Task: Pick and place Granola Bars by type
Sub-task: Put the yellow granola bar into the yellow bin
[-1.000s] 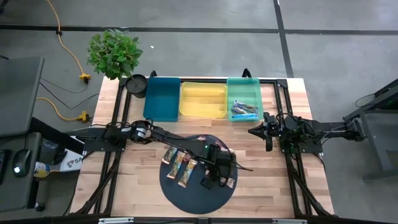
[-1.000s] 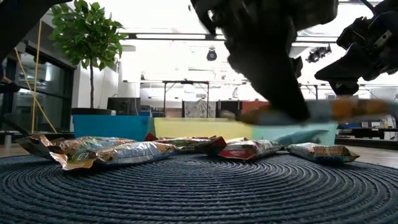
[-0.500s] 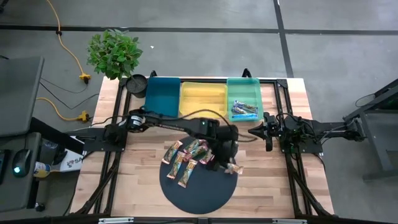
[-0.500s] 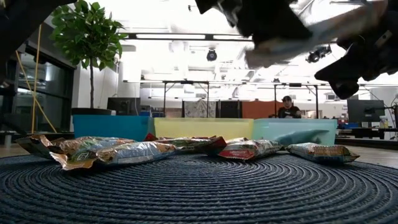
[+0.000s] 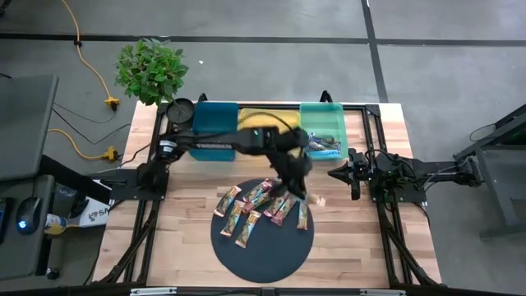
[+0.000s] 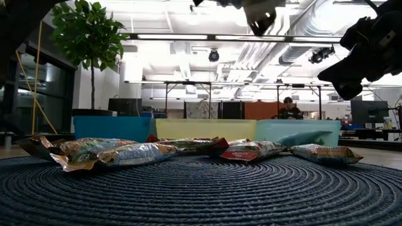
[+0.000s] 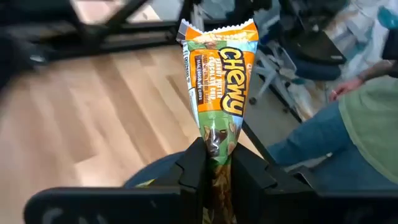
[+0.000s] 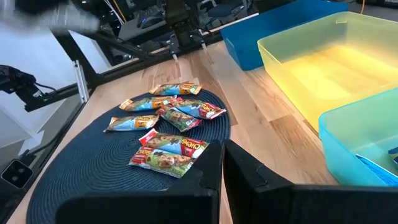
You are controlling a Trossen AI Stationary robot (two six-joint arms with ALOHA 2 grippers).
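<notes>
My left gripper (image 5: 302,189) hangs above the right part of the dark round mat (image 5: 263,251), shut on an orange-and-green granola bar (image 7: 221,81). Several more granola bars (image 5: 255,212) lie flat on the mat; the right wrist view shows them as a cluster (image 8: 168,121). Blue-wrapped bars (image 5: 323,146) lie in the teal tray (image 5: 322,115). My right gripper (image 5: 333,173) waits shut at the table's right side, holding nothing. My left gripper pinches the bar's near end (image 7: 217,138) between its two fingers (image 7: 194,163). The fingers slant downward and lie along the bar. The bar sticks straight out past the fingertips, lifted clear of the mat and the table.
A blue tray (image 5: 214,130), a yellow tray (image 5: 269,131) and the teal tray stand side by side along the far edge. A potted plant (image 5: 150,72) stands at the far left corner. Bare wood (image 5: 345,238) lies to the right of the mat. A person (image 7: 348,130) sits beyond the table.
My left gripper has risen from the mat's near right part and gone toward the far edge and the trays, tipping less steeply downward. The orange-and-green bar has come up with it, clear of the mat. The other bars have stayed put.
</notes>
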